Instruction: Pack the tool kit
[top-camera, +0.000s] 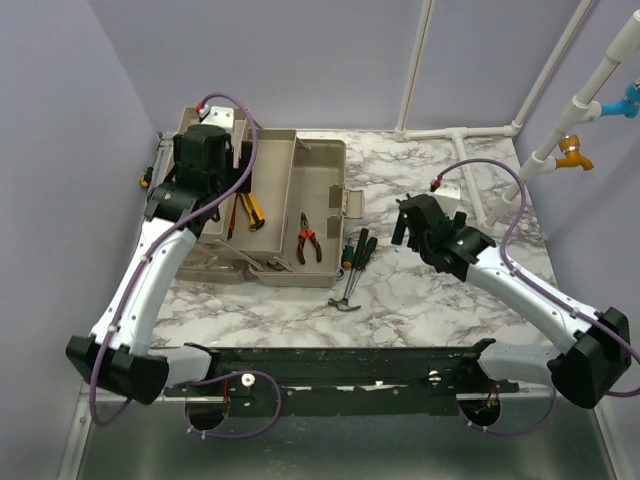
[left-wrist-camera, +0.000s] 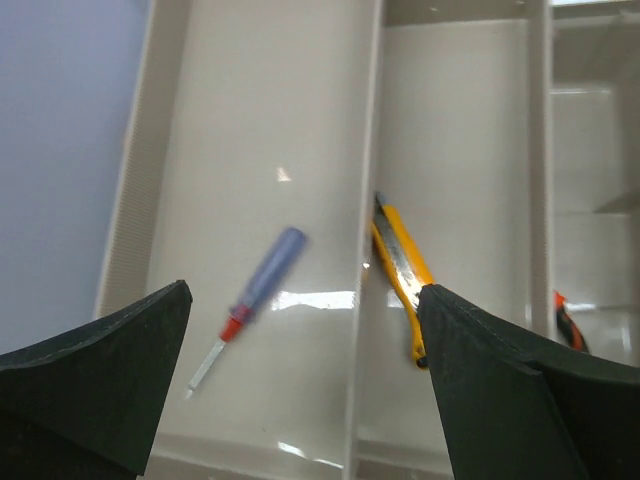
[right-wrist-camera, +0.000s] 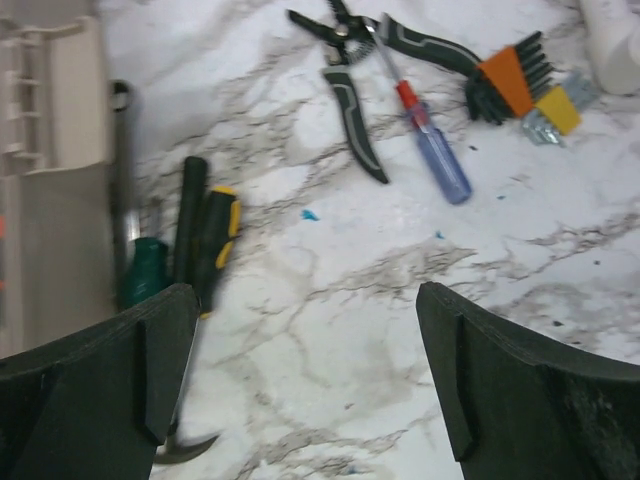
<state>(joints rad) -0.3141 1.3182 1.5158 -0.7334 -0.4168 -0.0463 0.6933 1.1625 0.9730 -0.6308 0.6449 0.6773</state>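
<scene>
Over the open toolbox (top-camera: 318, 160), the left gripper (left-wrist-camera: 305, 290) hangs spread wide and empty; the right gripper (right-wrist-camera: 307, 290) likewise, above a free patch of worktop (right-wrist-camera: 400, 330).
Below the left one a blurred blue screwdriver (left-wrist-camera: 265, 275) seems to lie in a narrow compartment (left-wrist-camera: 250, 150), its divider (left-wrist-camera: 362, 300) close; a finger could catch that wall. Loose pliers (right-wrist-camera: 345, 35) lie beyond the right gripper, with a screwdriver right up against them.

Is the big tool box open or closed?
Open. The toolbox is spread wide, with orange pliers and a yellow knife lying in plain view inside.
</scene>
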